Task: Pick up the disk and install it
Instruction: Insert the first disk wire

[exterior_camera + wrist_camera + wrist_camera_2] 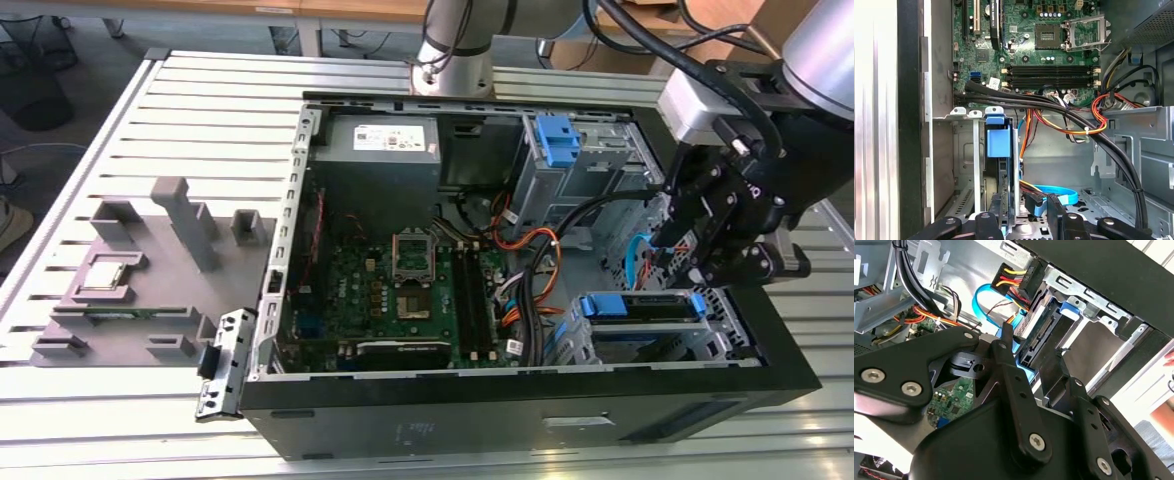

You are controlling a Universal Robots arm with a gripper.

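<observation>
The disk [643, 306], silver in a bright blue carrier, sits on edge in the drive cage at the case's front corner, on the exterior view's right. In the first wrist view its blue carrier tab [999, 142] stands between the cage rails. In the second wrist view, its connector end [1041, 332] shows with a black power plug and a blue data cable at it. My gripper [703, 280] hangs just above the disk. Its black fingers [1056, 215] stand apart on either side of the disk's edge, open, in both wrist views [1034, 342].
The open computer case [534, 400] lies on a slatted table. Inside are the green motherboard [400, 290], the grey power-supply box [380, 140], a lone blue bracket [554, 135] in the far cage, and black and orange cables [1054, 107]. A grey fixture block [147, 270] is outside.
</observation>
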